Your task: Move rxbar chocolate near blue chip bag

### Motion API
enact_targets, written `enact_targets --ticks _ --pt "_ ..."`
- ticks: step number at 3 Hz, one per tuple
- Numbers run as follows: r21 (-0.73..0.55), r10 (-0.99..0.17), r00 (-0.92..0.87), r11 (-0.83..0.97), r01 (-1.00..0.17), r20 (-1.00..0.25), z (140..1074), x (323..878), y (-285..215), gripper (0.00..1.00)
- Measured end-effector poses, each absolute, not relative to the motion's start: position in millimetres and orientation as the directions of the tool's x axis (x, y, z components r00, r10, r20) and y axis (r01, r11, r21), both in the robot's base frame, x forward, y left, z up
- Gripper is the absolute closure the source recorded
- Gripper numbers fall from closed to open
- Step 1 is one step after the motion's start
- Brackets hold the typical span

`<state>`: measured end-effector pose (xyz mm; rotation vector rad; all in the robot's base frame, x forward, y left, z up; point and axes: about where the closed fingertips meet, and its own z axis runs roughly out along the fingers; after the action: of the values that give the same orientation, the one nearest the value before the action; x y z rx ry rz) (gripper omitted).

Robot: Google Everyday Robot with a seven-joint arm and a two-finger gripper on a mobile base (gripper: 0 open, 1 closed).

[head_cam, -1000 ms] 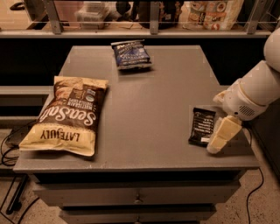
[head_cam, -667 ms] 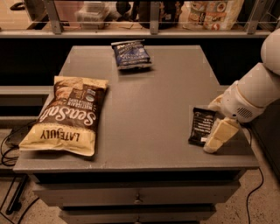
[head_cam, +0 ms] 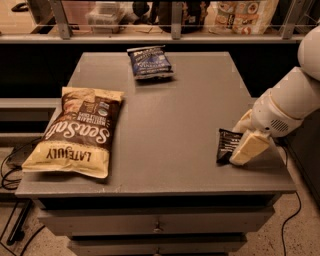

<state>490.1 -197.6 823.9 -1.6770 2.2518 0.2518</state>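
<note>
The rxbar chocolate, a small flat black wrapper with white text, lies on the grey table near its front right corner. My gripper reaches in from the right on a white arm and is low over the bar's right side, covering part of it. The blue chip bag, small and dark blue with white lettering, lies at the far middle of the table, well away from the bar and the gripper.
A large brown-and-tan "Sea Salt" bag lies on the table's left front. A shelf with a rail and assorted items runs behind the table. Drawers sit below the tabletop. Cables hang at the left.
My gripper has shifted slightly left and down onto the rxbar's right side. The bar and both bags stay about where they were.
</note>
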Motion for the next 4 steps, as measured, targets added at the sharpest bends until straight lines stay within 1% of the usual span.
enact_targets --ticks 1,2,3,4 --pt "-0.057 -0.897 -0.249 0.288 -0.956 -0.365 833.6 491.0 -193.9 1.0" --pt "-0.1 -0.891 -0.185 0.247 -0.964 -0.414 867.7 496.5 -171.5 1.0" --pt "-0.186 -0.892 -0.122 0.222 -0.957 -0.435 934.5 506.1 -151.2 1.0" --pt "-0.205 -0.882 -0.118 0.233 -0.951 -0.456 944.9 512.6 -149.3 1.0"
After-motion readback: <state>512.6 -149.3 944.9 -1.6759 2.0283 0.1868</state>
